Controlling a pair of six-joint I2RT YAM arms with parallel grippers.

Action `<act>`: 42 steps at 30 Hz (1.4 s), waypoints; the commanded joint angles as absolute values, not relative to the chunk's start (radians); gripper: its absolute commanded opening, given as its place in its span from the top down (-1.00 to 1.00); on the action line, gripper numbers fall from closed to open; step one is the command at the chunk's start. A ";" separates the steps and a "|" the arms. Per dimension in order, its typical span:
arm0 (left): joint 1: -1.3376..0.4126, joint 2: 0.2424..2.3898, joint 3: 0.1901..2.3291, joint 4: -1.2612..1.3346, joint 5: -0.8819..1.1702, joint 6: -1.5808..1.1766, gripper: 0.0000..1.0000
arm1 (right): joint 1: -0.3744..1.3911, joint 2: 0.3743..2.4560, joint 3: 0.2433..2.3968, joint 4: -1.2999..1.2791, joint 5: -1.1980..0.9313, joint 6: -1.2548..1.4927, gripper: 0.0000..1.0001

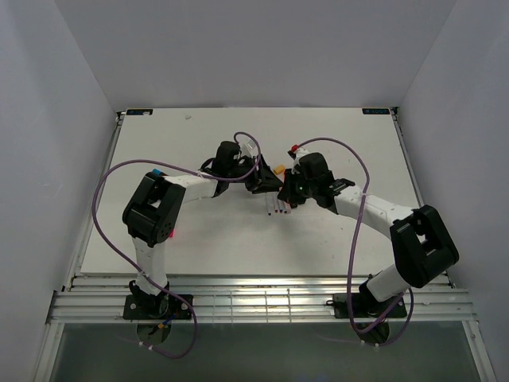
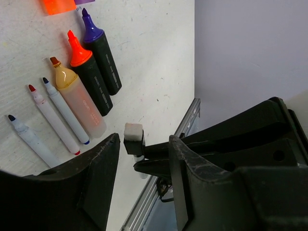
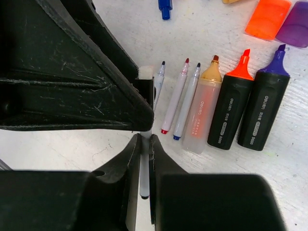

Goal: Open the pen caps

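My right gripper [image 3: 145,139] is shut on a thin white pen [image 3: 144,175] and holds it above the table. The pen's black cap with a white end [image 2: 134,137] sits between the fingers of my left gripper [image 2: 143,139]. That gripper is open, with a gap on each side of the cap. The two grippers meet mid-table in the top view: the left gripper [image 1: 258,181] and the right gripper [image 1: 285,193]. Loose caps lie on the table: an orange cap [image 3: 268,18], a purple cap [image 3: 294,30] and a blue cap [image 3: 164,7]. The orange cap also shows in the top view [image 1: 279,169].
A row of uncapped markers lies below the grippers: three thin white pens [image 3: 174,103], an amber highlighter [image 3: 204,110], an orange-tipped black marker [image 3: 231,108] and a purple-tipped black marker [image 3: 263,108]. A red item [image 1: 294,148] lies at the front left of the table. Purple cables loop over both arms.
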State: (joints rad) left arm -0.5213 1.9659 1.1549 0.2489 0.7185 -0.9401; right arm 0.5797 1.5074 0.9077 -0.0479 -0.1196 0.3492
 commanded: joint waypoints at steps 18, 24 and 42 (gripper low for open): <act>-0.529 1.954 1.166 0.304 0.756 -0.959 0.87 | 0.600 1.545 0.946 0.038 -0.121 0.368 0.85; -0.529 1.950 1.166 0.305 0.750 -0.973 1.00 | 0.600 1.552 0.933 0.040 -0.158 0.361 0.36; -0.442 1.990 1.393 -0.083 0.597 -0.816 1.00 | 0.860 1.676 1.126 -0.245 0.671 0.222 0.85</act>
